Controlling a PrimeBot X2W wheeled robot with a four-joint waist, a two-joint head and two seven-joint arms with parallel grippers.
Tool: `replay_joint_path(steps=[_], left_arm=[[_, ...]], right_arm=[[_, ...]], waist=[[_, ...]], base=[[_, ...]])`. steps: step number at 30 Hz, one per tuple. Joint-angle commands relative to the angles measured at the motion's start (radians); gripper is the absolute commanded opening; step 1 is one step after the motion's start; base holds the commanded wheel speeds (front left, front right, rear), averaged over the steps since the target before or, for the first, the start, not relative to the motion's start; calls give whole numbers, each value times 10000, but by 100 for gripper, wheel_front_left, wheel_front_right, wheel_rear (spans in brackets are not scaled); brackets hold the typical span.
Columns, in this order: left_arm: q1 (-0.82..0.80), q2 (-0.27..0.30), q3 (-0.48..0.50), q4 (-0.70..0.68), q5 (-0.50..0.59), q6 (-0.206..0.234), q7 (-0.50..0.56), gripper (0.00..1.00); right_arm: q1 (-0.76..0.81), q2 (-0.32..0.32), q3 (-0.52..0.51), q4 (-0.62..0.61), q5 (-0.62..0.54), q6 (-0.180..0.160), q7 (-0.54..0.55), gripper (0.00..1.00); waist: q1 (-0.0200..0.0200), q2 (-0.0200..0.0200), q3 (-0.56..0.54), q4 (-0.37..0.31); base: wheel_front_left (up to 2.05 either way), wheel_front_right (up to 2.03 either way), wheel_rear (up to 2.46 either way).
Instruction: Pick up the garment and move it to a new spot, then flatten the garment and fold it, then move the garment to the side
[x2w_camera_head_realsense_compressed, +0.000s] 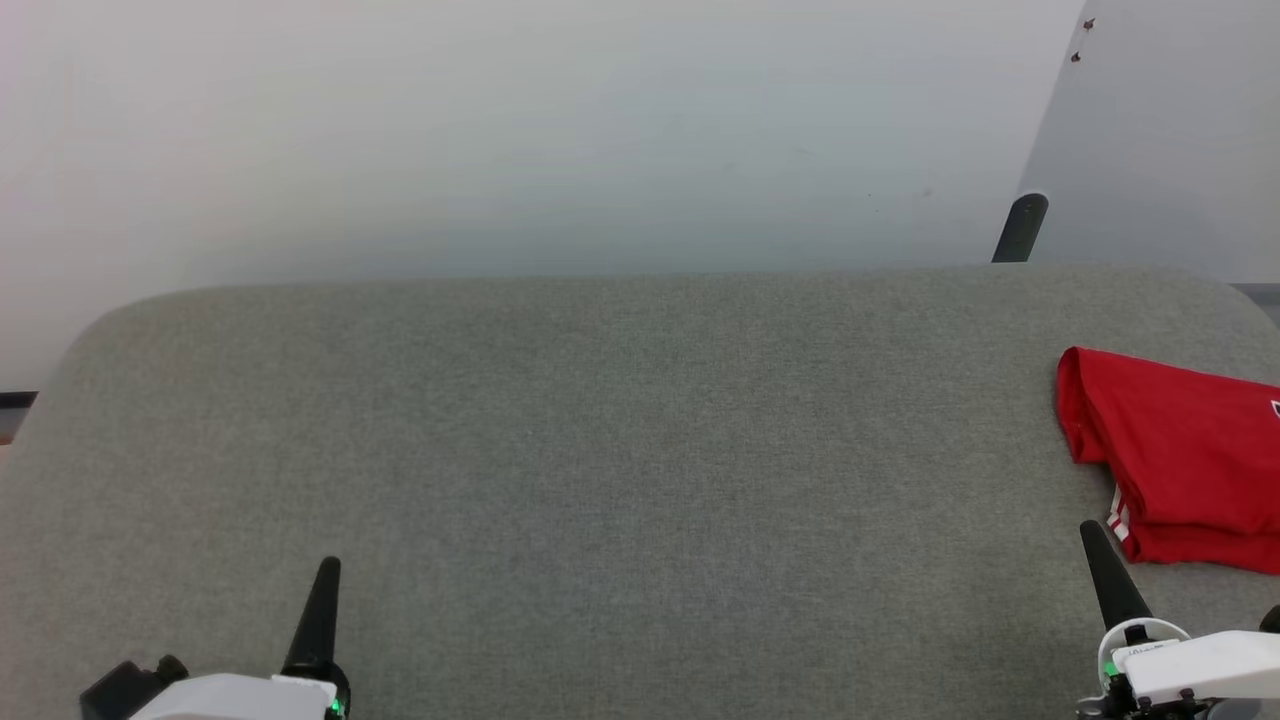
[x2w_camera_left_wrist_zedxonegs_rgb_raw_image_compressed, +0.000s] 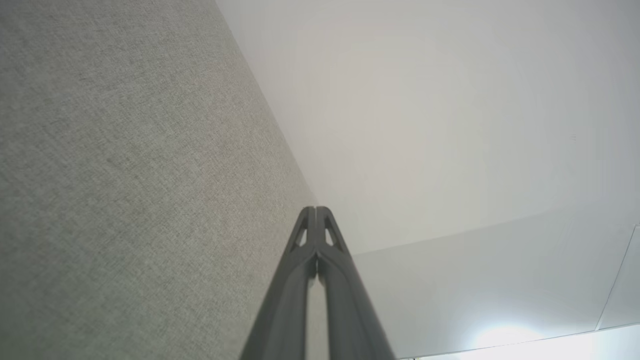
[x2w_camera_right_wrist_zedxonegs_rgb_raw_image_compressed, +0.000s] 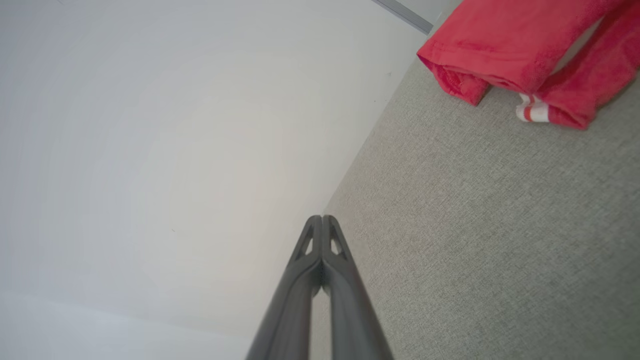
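Garment (x2w_camera_head_realsense_compressed: 1180, 450): folded red bundle, striped trim showing, lying at right edge of grey bench (x2w_camera_head_realsense_compressed: 620, 430). Left claw (x2w_camera_head_realsense_compressed: 328, 568): fingers pressed together, empty, at bench near-left. Right claw (x2w_camera_head_realsense_compressed: 1090, 530): fingers pressed together, empty, at bench near-right, just beside garment.

Three cameras are watching one grey worktop (x2w_camera_head_realsense_compressed: 640, 450).
The head camera is looking forward and down from above the near edge, taking in the fabric surface up to the pale wall (x2w_camera_head_realsense_compressed: 500, 130), with the left end effector (x2w_camera_head_realsense_compressed: 327, 570) at lower left and the right end effector (x2w_camera_head_realsense_compressed: 1092, 535) at lower right. Each wrist camera is sitting low and close to the fabric, rolled sideways, looking along its own closed fingers toward the wall. The head view and the right wrist view are sharing the red garment (x2w_camera_head_realsense_compressed: 1180, 450) at the right end.
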Motion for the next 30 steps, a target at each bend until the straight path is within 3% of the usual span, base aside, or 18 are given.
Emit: replay_joint_path(steps=[1, 30], left_arm=[[-212, 9, 45, -54, -191, -63, 55, 0], [-696, -369, 78, -5, -2161, -91, 677, 0]], right_arm=[[-224, 17, -43, -95, 217, -3, 52, 0], [-425, 242, -190, -78, 2587, -3, 423, 0]], waist=[[-1, 0, 12, 5], [-1, 0, 262, 89]], base=[[0, 0, 0], [0, 0, 0]])
